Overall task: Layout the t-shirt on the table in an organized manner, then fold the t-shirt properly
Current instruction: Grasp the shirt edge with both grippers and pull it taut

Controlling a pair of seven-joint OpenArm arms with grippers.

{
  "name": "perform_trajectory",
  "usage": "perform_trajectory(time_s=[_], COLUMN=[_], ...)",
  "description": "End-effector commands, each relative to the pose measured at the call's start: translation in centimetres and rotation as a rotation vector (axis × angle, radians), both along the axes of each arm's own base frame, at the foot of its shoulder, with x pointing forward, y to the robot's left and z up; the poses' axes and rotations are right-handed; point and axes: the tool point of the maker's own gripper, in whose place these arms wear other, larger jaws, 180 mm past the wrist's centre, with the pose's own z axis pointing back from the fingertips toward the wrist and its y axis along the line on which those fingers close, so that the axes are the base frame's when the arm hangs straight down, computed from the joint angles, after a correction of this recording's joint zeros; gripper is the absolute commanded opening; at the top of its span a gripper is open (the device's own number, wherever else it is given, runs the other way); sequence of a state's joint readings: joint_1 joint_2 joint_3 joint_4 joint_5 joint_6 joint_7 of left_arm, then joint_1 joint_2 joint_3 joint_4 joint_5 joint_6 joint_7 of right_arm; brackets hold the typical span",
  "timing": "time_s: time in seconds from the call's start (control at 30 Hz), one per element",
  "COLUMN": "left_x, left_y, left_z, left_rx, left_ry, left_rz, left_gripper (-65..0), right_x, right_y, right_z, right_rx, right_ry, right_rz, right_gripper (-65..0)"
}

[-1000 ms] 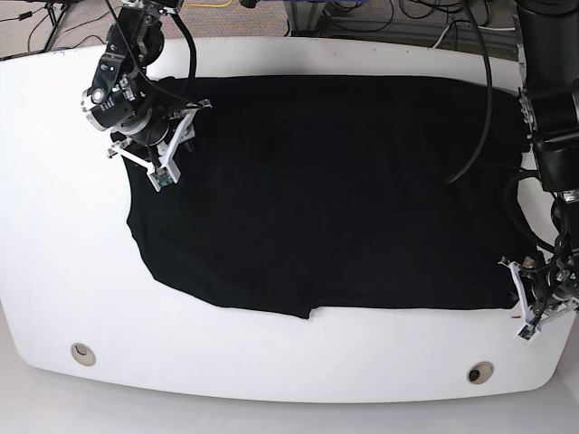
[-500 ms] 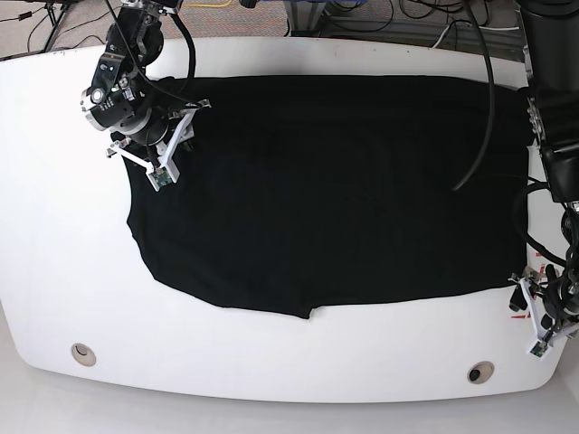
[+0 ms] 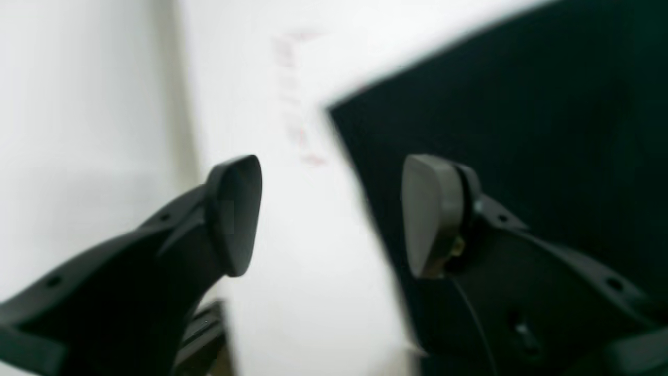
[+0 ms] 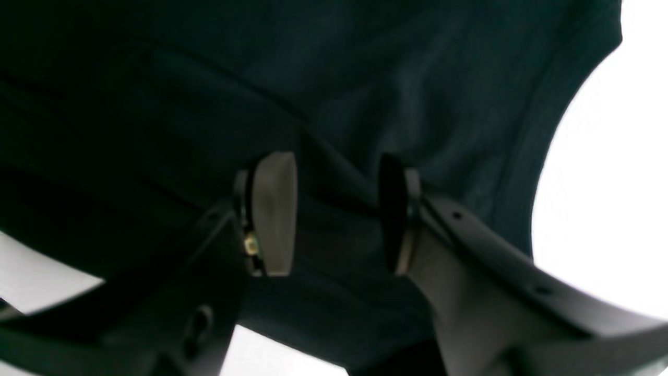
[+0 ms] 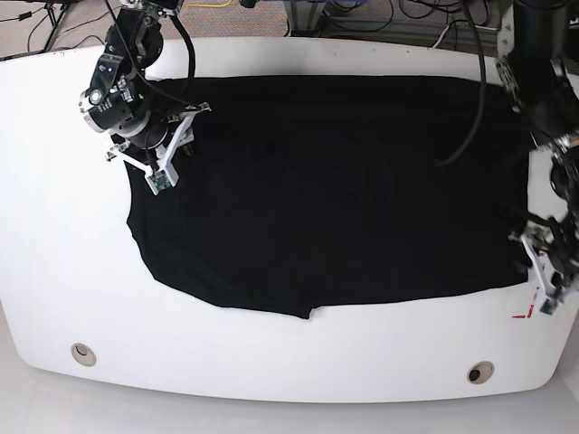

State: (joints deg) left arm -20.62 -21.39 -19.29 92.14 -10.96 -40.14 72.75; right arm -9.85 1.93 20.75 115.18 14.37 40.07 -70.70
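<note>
Now, right gripper (image 5: 175, 146): at about 10 o'clock over the table (image 5: 54, 235), held above the far-left corner of the t-shirt (image 5: 335, 190). In the wrist view its jaws stand partly apart with a raised ridge of cloth running between them. Whether they actually pinch that ridge I cannot tell.
Risk at 10 o'clock: if the ridge is caught, any sideways pull would likely drag the whole corner and bunch it. If it is not caught, a lift would probably come away empty and leave the wrinkle in place.
T-shirt: spread nearly flat over the middle of the table, far edge straight. The near edge slants, with a small pucker at about 6 o'clock, and the left side curves in, so the outline is not yet square.
Risk at the middle: folding over that uneven near edge would likely lock in a crooked crease.
Left gripper (image 5: 545, 282): at about 4 o'clock, jaws spread wide and holding nothing, over bare table just beside the shirt's near-right corner and near a red tape mark (image 5: 520, 315).
Risk at 4 o'clock: one finger hangs over cloth, the other over table. Closing from here could nip only the thin hem, which may slip out.
</note>
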Motion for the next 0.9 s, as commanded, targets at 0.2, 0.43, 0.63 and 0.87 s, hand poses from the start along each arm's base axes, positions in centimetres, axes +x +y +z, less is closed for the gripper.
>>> perform_trajectory(time_s=[0.2, 0.43, 0.63, 0.87], left_x=[-7.0, -12.3, -15.5, -17.2], left_y=[-3.9, -5.8, -5.9, -4.9], left_z=[-2.7, -7.3, -9.7, -10.5], left_rx=[0.01, -0.055, -0.067, -0.045], left_ry=[0.041, 0.165, 0.253, 0.273], left_rz=[0.004, 0.022, 0.035, 0.016], left_gripper=[-26.9, -26.9, -26.9, -26.9], right_x=[1.2, 1.0, 0.0, -1.6], right_y=[0.0, -1.3, -4.5, -7.3], right_z=[1.4, 1.4, 1.3, 1.0], right_rx=[0.007, -0.031, -0.066, -0.091], right_ry=[-0.061, -0.055, -0.04, -0.014], right_rz=[0.003, 0.006, -0.079, -0.162], right_gripper=[-40.3, -40.3, -33.1, -7.1])
